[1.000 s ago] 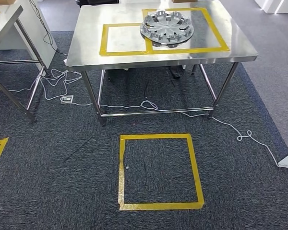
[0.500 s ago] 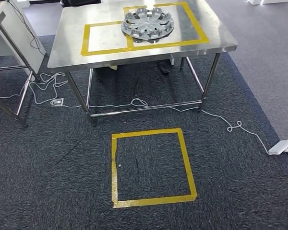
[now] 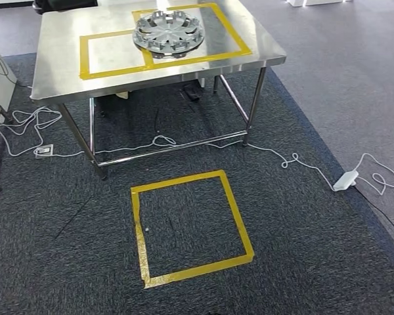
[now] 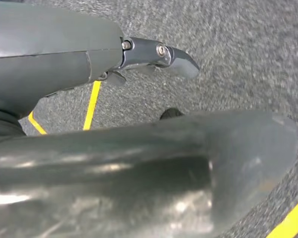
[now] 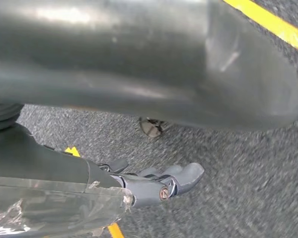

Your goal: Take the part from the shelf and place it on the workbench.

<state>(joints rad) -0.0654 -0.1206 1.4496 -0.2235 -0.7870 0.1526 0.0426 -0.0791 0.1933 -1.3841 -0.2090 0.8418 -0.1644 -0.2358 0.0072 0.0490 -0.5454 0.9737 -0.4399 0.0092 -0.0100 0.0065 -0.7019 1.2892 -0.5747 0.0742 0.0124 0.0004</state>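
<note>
Slid toward the upper left of the frame since a second ago, table and all: reads as a turn of the camera, not a move of things. Finds the part (image 3: 169, 33) lying flat on the table (image 3: 61, 72), upper middle of the head view, straddling the tape line shared by two yellow rectangles. Holds nothing: left hand (image 4: 113, 148) released, fingers (image 4: 170, 53) stretched straight over carpet; right hand (image 5: 121, 74) likewise, fingers (image 5: 177, 178) extended and bare.

Could trip on the white cable (image 3: 294, 161) and power strip (image 3: 345, 180) at right of the frame if stepping that way while turning. Could also count as badly placed, since overlapping the tape rather than sitting inside one rectangle. Could miss the floor square (image 3: 190, 226) through drift in the turn.

Gives part, table and cable from the head; gives both hands and their released state from the wrists, plus yellow tape close below.
</note>
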